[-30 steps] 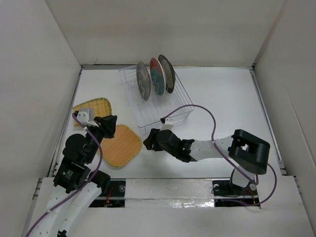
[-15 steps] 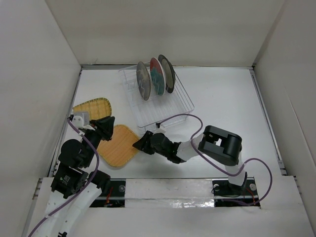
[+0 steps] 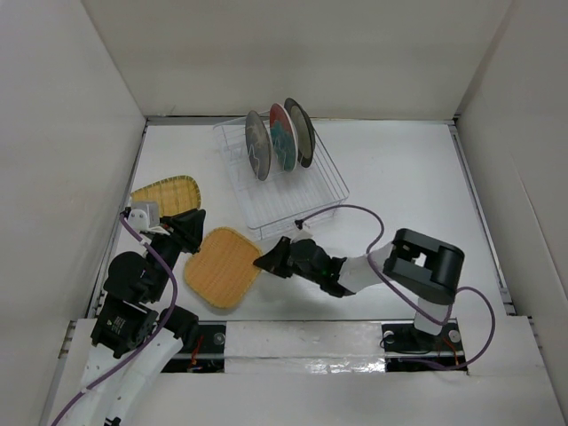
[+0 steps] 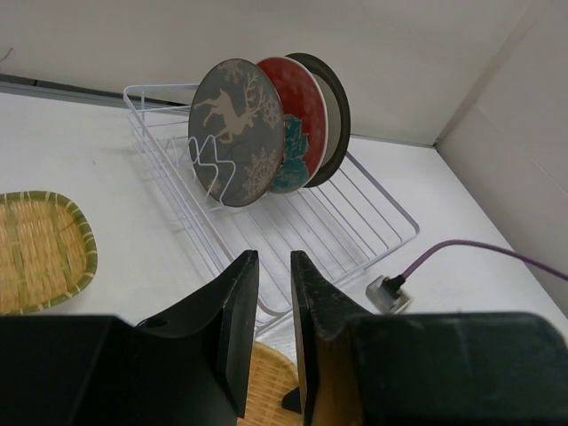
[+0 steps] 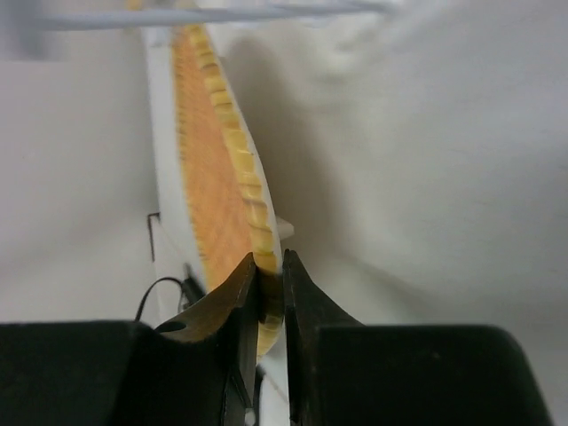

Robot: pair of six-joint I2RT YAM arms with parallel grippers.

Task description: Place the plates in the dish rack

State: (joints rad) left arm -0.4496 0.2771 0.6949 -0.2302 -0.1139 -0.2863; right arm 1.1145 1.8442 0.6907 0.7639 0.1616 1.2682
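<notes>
The clear dish rack [image 3: 293, 191] holds three upright plates: grey deer [image 3: 257, 146], red-teal floral [image 3: 282, 138] and dark-rimmed [image 3: 302, 133]; they also show in the left wrist view [image 4: 235, 129]. My right gripper [image 3: 264, 260] is shut on the right edge of a yellow-orange woven plate [image 3: 222, 266], which shows edge-on between its jaws [image 5: 213, 177]. My left gripper [image 3: 197, 222] hovers at that plate's upper left. Its jaws stand a narrow gap apart with nothing between them [image 4: 273, 257]. The second woven plate [image 3: 169, 195] lies flat at the left.
White walls enclose the table on three sides. The right arm's purple cable [image 3: 355, 213] loops over the table beside the rack's near corner. The rack's near half [image 4: 355, 222] has bare dividers.
My right gripper moved left onto the woven plate's right edge and closed on it. The plate has since shifted slightly right and turned. My left gripper drew back a little left.
</notes>
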